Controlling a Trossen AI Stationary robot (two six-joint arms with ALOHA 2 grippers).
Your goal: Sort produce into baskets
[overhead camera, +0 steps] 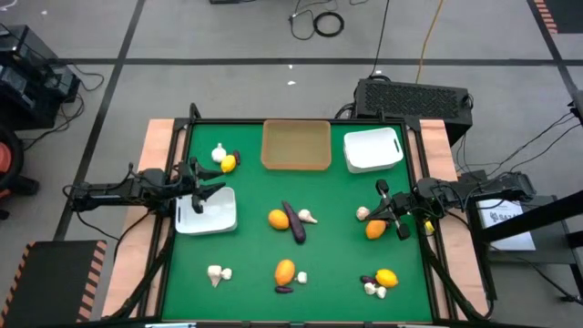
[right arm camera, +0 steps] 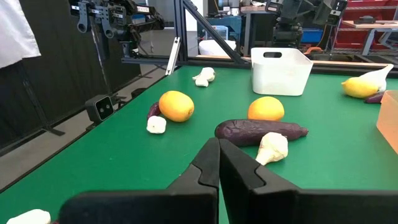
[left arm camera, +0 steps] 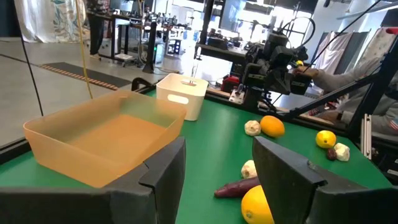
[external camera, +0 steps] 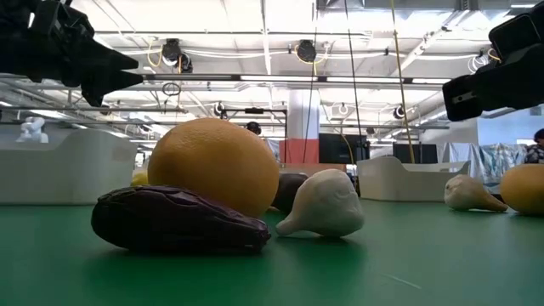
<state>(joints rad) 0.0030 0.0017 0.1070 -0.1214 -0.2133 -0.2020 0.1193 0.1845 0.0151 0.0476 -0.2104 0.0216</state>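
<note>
The left gripper [overhead camera: 202,189] hangs over the white basket [overhead camera: 208,219] near the counter's [overhead camera: 337,273] left edge, its fingers [left arm camera: 165,171] apart with nothing between them. Behind it, toward the far left corner, a garlic bulb [overhead camera: 219,153] sits beside a yellow fruit [overhead camera: 228,163] and a dark purple piece. Near the front left lies another garlic bulb [overhead camera: 217,272]. At the far edge's middle stands the tan basket [overhead camera: 296,146], with a second white basket [overhead camera: 373,149] to its right. In the counter's middle an orange fruit [overhead camera: 278,219] touches a long purple eggplant [overhead camera: 296,222], a garlic bulb [overhead camera: 309,217] just beside them. Toward the front edge, another orange [overhead camera: 284,271] lies with a small purple piece and a bulb. The right gripper [overhead camera: 393,217] hovers near the right edge with its fingers [right arm camera: 208,165] pressed together, holding nothing, next to an orange [overhead camera: 375,230] and a pale bulb [overhead camera: 363,213]. At the front right corner sits a lemon [overhead camera: 387,278] with bulbs and a purple piece. No writing on the baskets or produce is readable.
</note>
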